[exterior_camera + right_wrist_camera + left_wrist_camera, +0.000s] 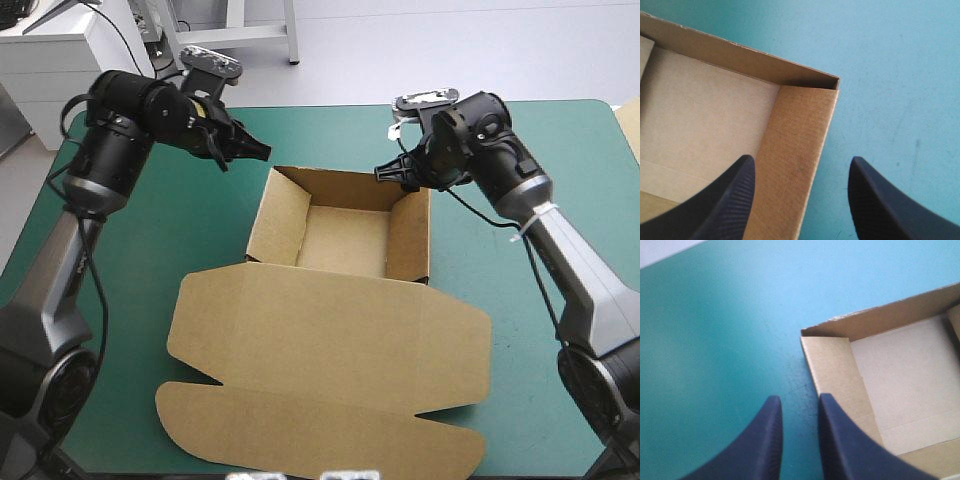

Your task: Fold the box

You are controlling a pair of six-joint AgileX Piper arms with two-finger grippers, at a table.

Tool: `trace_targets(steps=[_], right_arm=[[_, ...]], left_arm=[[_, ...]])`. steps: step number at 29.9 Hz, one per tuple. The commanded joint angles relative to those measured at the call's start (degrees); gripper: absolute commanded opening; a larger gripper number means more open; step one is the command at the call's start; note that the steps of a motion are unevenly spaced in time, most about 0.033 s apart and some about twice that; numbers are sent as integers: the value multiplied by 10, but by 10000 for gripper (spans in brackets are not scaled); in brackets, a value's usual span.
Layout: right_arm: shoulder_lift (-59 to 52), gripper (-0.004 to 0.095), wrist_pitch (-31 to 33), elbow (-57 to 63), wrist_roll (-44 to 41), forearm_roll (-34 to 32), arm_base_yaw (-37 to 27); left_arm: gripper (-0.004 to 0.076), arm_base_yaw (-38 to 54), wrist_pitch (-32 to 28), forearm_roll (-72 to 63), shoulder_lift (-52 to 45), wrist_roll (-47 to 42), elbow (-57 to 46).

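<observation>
The brown box (275, 225) stands as an open tray in the middle of the table, its four walls raised. Its lid (330, 370) lies flat toward the near edge. My left gripper (258, 150) hovers just beyond the tray's far left corner. In the left wrist view the left gripper (800, 399) is open by a narrow gap, over bare cover beside the tray's wall (832, 370). My right gripper (385, 172) hangs over the far right corner. In the right wrist view the right gripper (802, 160) is part open and straddles the right wall (795, 145) from above, holding nothing.
The teal-green cover (540, 300) shows on both sides of the box. A strip of pale tan board (630, 125) pokes in at the table's far right edge. The flat lid reaches almost to the near edge.
</observation>
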State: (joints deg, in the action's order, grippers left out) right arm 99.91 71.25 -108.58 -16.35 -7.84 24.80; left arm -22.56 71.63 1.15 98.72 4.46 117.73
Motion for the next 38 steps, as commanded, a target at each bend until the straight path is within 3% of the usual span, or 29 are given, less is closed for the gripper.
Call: trace_targets(steps=[1,3,10,17,24,33,35,38], right_arm=[[-38,511,2,-14,2,54,-37],[-38,511,2,-13,10,86,-53],[-37,511,1,42,10,87,-59],[-21,507,1,149,24,109,-59],[14,507,-26,156,33,166,-59],[52,506,-56,156,35,161,-59],[59,455,-55,156,41,161,-59],[65,230,-58,156,39,159,-59]], left_arm=[[-5,-4,23,28,-79,1,-10],[-8,-4,23,49,-112,1,-45],[-8,-4,4,68,-243,1,-239],[-8,-4,-104,-1,-386,1,-485],[-8,-4,-184,-25,-514,1,-700],[-8,-4,-187,-24,-667,-5,-855],[-8,-4,-180,-24,-698,-14,-863],[-8,-4,-177,-24,-748,-29,-870]])
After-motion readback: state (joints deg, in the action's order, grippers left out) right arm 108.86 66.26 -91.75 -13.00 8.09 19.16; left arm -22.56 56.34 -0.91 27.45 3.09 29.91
